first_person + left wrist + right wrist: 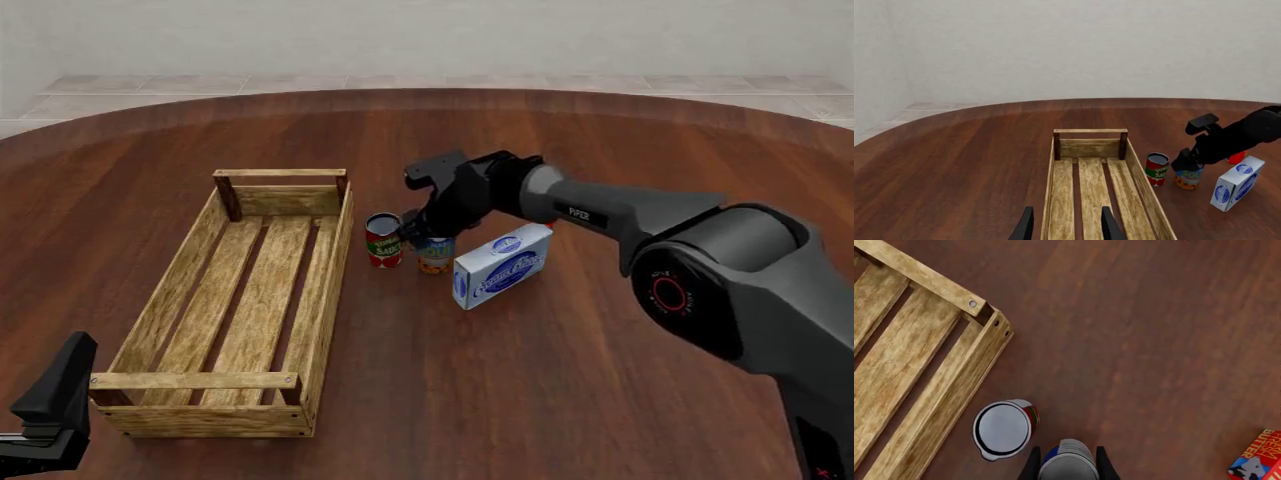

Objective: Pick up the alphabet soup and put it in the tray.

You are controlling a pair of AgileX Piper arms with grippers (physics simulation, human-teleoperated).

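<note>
The alphabet soup [437, 257], a small can with a blue and orange-yellow label, stands on the table just right of the tray [160, 300]. My right gripper [430, 238] comes down over it. In the right wrist view the can's silver top [1069, 463] fills the gap between the two fingers, which press on its sides. In the left wrist view the soup [1188, 179] shows below the right gripper [1186, 164]. My left gripper [1066, 227] is open and empty above the tray's near end [1081, 200], and it shows at the front view's lower left [54, 405].
A red and green can [384, 240] stands between the soup and the tray's right wall, close to both; it also shows in the right wrist view [1002, 429]. A white and blue box [502, 265] lies just right of the soup. A red box [1257, 460] lies farther right.
</note>
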